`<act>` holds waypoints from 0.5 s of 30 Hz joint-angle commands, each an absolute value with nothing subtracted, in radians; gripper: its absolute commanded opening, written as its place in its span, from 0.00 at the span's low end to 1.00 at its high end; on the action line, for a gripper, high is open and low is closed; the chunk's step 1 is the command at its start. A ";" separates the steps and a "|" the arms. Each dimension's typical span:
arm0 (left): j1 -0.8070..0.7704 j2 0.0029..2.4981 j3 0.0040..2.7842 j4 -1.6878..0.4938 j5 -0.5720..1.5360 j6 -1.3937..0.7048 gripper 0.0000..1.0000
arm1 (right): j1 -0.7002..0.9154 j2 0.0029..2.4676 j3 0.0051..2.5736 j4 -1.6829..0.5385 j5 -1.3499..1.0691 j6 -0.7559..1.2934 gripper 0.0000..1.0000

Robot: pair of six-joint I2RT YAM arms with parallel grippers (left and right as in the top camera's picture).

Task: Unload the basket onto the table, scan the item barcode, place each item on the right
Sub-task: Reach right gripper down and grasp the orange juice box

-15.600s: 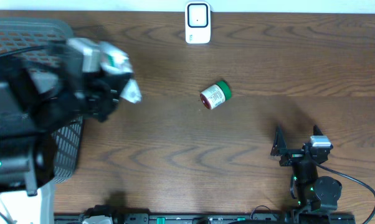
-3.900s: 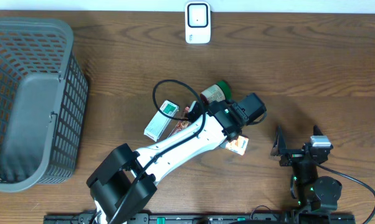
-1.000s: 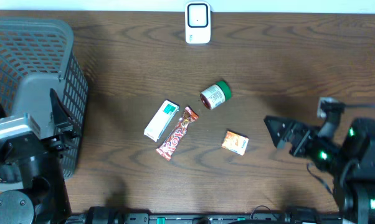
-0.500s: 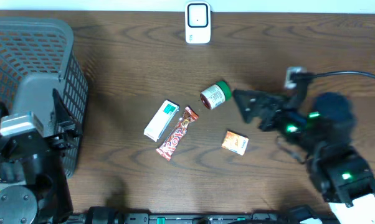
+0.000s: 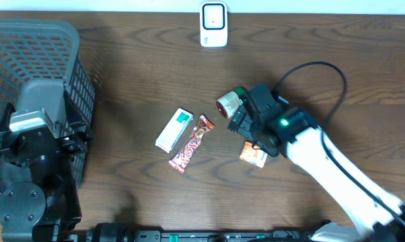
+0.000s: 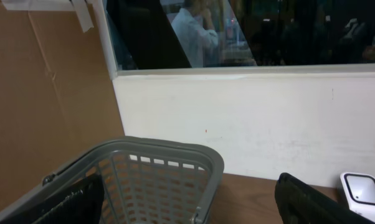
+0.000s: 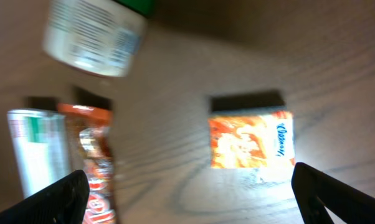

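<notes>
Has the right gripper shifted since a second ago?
Yes. The right gripper has swung left and up-frame, toward the white scanner, and now hovers above the orange packet.

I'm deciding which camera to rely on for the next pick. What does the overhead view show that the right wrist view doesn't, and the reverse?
Only overhead: the grey basket, the white scanner, the left arm and the right arm. Only right wrist: the orange packet with its whole printed face, which the right arm partly covers from above, and the right tool, open. Both: the packet, the green-capped canister, the candy bar and the green-and-white box.
</notes>
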State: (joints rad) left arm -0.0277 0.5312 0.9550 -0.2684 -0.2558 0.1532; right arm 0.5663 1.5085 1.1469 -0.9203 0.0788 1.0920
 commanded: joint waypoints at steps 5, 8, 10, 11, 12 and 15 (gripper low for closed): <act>-0.022 0.529 0.952 -0.264 -0.247 0.144 0.87 | 0.527 1.624 1.188 -0.957 0.009 1.039 0.99; -0.022 0.529 0.952 -0.264 -0.247 0.144 0.87 | 0.527 1.623 1.187 -0.965 0.005 0.951 0.99; -0.022 0.529 0.952 -0.264 -0.247 0.144 0.87 | 0.527 1.623 1.180 -0.972 0.005 0.903 0.99; -0.022 0.529 0.952 -0.264 -0.247 0.144 0.87 | 0.526 1.623 1.173 -0.973 0.006 0.894 0.99; -0.022 0.529 0.952 -0.264 -0.246 0.144 0.87 | 0.525 1.623 1.164 -0.973 0.006 0.884 0.99; -0.022 0.529 0.952 -0.264 -0.247 0.144 0.87 | 0.522 1.623 1.122 -0.955 0.009 0.882 0.99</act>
State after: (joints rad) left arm -0.0277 0.5308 0.9550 -0.2676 -0.2562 0.1532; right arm 0.5312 1.6279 1.1584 -0.9630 0.0101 0.9318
